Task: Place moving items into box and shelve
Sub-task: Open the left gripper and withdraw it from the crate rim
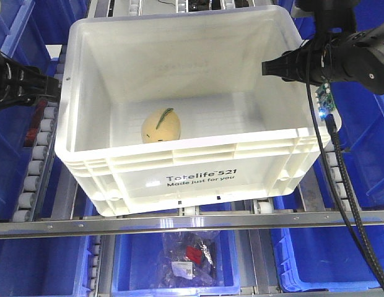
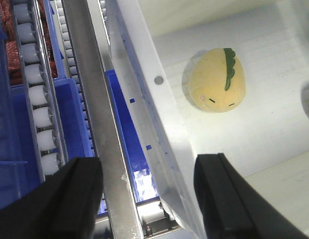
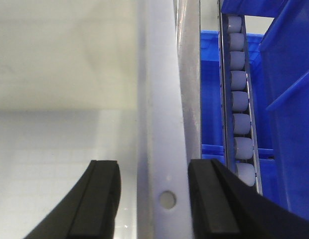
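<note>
A white plastic box [image 1: 179, 139] stands on the roller shelf. A yellow plush toy [image 1: 161, 125] with a green leaf lies on its floor, and also shows in the left wrist view [image 2: 217, 82]. My left gripper [image 1: 54, 86] is open at the box's left wall. In the left wrist view it [image 2: 147, 199] straddles the box rim [image 2: 144, 84], one finger outside and one inside. My right gripper [image 1: 267, 67] is open at the right wall. In the right wrist view it [image 3: 154, 199] straddles the rim [image 3: 159, 124] without closing on it.
Roller tracks [image 1: 40, 154] and metal rails [image 1: 192, 223] run beside and below the box. Blue bins [image 1: 365, 185] stand on both sides. A lower blue bin holds a clear bag of parts [image 1: 186, 257]. My right arm's cable [image 1: 344, 185] hangs past the box's right corner.
</note>
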